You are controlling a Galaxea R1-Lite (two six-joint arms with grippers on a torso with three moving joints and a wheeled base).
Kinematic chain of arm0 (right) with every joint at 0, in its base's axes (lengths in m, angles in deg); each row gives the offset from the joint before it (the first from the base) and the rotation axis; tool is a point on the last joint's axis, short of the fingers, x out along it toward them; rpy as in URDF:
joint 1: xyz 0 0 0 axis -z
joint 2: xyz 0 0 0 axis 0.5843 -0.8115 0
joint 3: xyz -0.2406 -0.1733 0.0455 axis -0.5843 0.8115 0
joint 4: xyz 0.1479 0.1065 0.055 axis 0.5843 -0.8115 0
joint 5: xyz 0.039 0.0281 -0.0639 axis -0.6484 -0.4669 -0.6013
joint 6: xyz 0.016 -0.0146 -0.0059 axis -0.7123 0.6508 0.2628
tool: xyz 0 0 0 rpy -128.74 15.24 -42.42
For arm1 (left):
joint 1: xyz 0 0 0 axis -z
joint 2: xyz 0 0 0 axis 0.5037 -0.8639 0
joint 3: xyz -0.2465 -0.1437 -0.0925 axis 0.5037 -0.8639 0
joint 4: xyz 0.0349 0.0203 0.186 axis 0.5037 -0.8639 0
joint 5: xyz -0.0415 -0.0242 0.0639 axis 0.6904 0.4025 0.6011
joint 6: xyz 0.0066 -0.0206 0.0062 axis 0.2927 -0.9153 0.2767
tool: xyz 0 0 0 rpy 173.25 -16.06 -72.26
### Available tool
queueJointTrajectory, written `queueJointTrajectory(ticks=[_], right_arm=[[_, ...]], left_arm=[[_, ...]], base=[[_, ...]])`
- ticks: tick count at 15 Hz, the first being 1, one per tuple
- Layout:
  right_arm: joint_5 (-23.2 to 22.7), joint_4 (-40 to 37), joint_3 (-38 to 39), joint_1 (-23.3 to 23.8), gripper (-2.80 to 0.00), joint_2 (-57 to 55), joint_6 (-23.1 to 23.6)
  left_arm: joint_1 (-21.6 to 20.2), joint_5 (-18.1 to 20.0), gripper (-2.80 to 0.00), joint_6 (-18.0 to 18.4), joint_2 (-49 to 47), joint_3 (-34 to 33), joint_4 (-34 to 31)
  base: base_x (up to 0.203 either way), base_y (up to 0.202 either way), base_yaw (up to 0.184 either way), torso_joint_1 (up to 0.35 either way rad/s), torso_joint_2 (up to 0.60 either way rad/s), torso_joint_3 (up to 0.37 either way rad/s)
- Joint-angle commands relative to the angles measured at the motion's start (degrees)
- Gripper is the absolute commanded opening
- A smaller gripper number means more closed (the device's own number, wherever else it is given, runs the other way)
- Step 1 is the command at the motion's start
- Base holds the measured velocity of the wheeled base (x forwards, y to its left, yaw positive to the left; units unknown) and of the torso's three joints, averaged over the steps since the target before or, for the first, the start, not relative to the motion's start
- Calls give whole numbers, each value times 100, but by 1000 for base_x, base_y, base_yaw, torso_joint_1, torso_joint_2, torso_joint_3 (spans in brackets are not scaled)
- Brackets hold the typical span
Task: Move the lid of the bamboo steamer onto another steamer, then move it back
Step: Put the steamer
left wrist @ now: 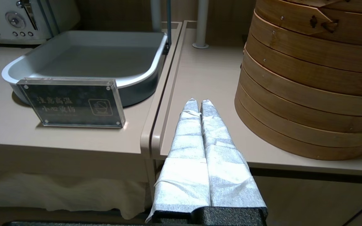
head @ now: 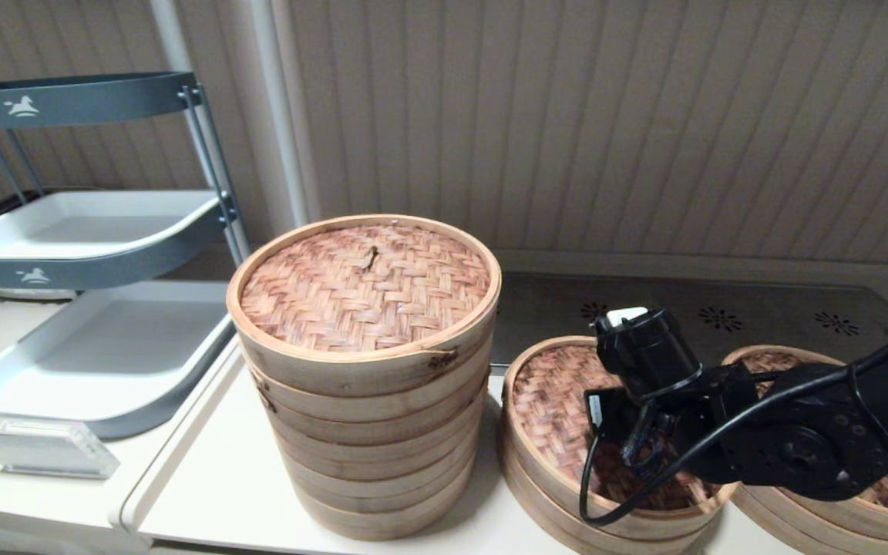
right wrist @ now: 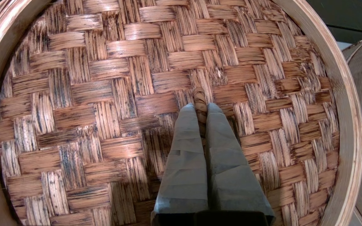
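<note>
The right gripper (right wrist: 200,108) is down on the bamboo steamer lid (head: 560,408), its two wrapped fingers (right wrist: 185,141) pressed in on the small knot handle (right wrist: 199,95) at the lid's centre. The knot sits squeezed between the tips, with only its far end poking out. That lid lies on a low steamer in the middle of the counter (head: 205,478), just right of the tall stacked steamer (head: 367,432) with its lighter woven top (head: 365,285). At the far right, partly hidden behind the arm, is a second low steamer (head: 837,493), close beside the first; what I can see of its top looks woven, so I cannot tell whether it is the open one the lid should go onto.

The left gripper (left wrist: 196,103) hangs idle at the near edge of the counter, fingers pressed together on nothing, beside the tray rack (head: 105,339) and the little acrylic sign (left wrist: 71,103).

My worry is the grip. The knot is thin and the hold is only at the fingertips, so I reckon a quick lift could let it slide out, or the wide lid could tip and swing from that single point. If the hoop rim fits snugly, the steamer underneath might come up with it and then drop. With the two low steamers so close, a tilted lid could also catch the neighbouring rim on the way across.
</note>
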Motion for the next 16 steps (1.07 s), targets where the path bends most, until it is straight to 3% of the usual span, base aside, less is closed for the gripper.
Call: queueJointTrajectory(ticks=[1, 4, 5, 11, 16], right_arm=[[21, 9, 15, -1, -280, -10, -12], [36, 18, 72, 7, -280, -10, -21], [117, 18, 82, 7, 0, -10, -21], [157, 14, 129, 7, 0, 81, -17], [155, -15, 172, 37, 0, 965, 40]], left_arm=[[0, 1, -280, 0, 9, -141, 4], [-7, -6, -280, 0, 9, -141, 4], [0, -6, -280, 0, 9, -141, 4], [0, -6, -280, 0, 9, -141, 4], [0, 2, -280, 0, 9, -141, 4]], base=[[0, 0, 0, 0, 0, 0], [0, 0, 0, 0, 0, 0], [0, 0, 0, 0, 0, 0], [0, 0, 0, 0, 0, 0], [0, 0, 0, 0, 0, 0]])
